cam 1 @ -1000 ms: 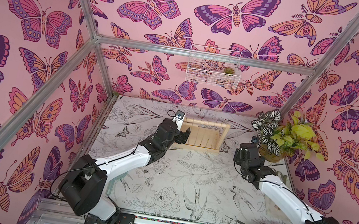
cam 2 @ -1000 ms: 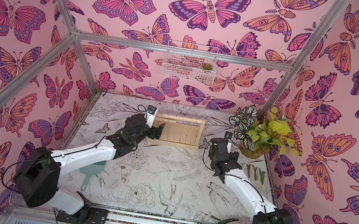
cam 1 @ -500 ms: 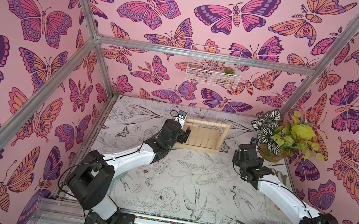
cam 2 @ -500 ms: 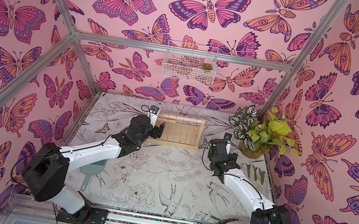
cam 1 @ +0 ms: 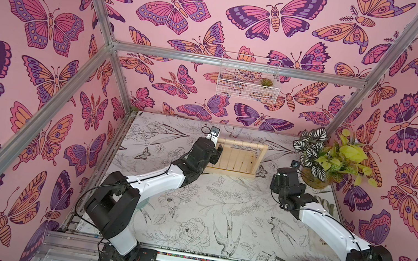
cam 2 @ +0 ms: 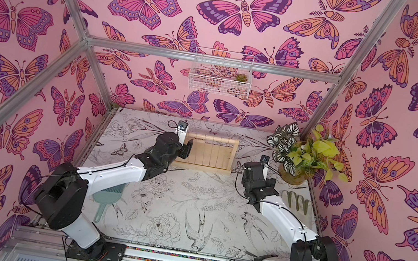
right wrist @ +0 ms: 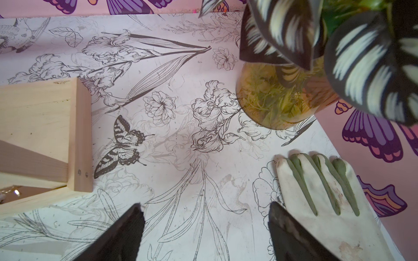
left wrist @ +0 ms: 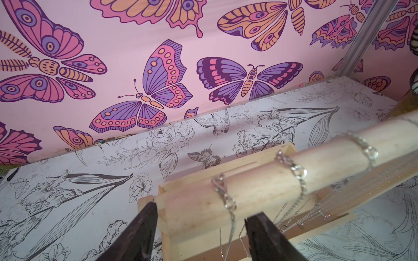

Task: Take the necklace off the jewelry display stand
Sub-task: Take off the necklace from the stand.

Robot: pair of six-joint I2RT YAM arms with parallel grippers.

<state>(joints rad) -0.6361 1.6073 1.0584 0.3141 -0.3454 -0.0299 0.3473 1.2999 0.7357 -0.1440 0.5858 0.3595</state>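
Left gripper (left wrist: 199, 226): jaws spread, nothing pinched. They straddle the left end of the jewelry display stand (cam 1: 237, 159), which sits at the back of the worktop (cam 1: 216, 211) in both top views. In the left wrist view one finger (left wrist: 144, 230) lies outside the stand's end upright and the other (left wrist: 264, 237) inside it, below the round crossbar (left wrist: 260, 178).

Necklace (left wrist: 226, 201): silver chain looped over the crossbar, nearest the left end. It hangs down between the two fingers, close to the inner one; contact cannot be confirmed. Two further chains (left wrist: 298, 174) are looped on the same bar further right.

Right gripper (right wrist: 205, 204): jaws spread wide, holding nothing, over bare worktop. It sits well apart from the necklace, off the stand's right end. A white glove (right wrist: 328, 203) lies beside it and a potted plant (cam 1: 333, 159) stands in the back right corner.
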